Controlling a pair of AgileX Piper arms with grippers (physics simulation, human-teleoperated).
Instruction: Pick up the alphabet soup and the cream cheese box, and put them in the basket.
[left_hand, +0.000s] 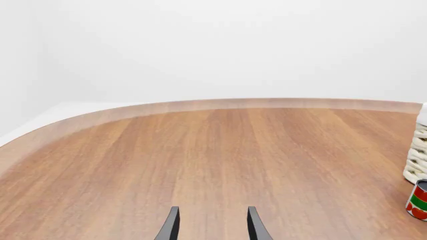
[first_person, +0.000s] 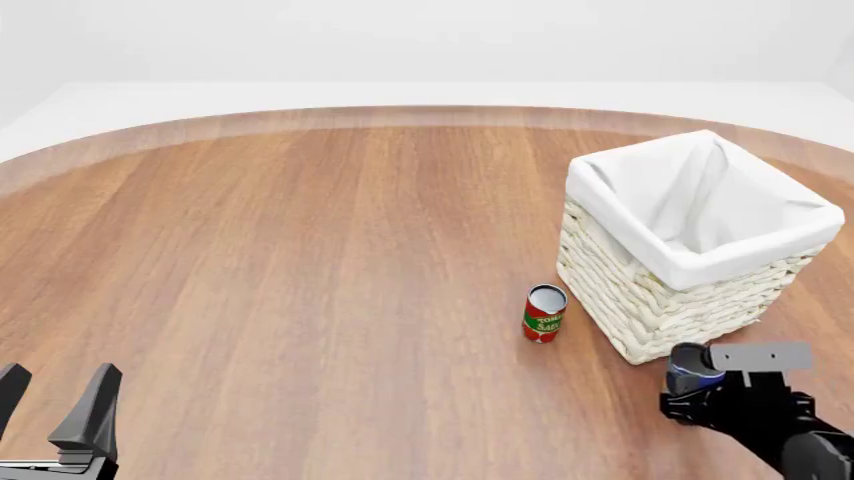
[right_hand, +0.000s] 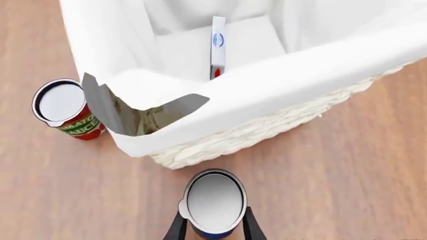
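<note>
The right gripper (right_hand: 212, 226) clasps the soup (right_hand: 213, 202) beside the basket (first_person: 641, 300); a red can (first_person: 543, 313) stands nearby. The left gripper (left_hand: 212, 225) gapes, holding nothing.

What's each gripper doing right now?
Left gripper: open, holding nothing.
Right gripper: closed on the alphabet soup, beside the basket.

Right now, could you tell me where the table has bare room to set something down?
The wide wooden stretch between the left gripper and the red and green can is bare. It is crowded near the basket, where that can stands and the right gripper holds the alphabet soup.
</note>
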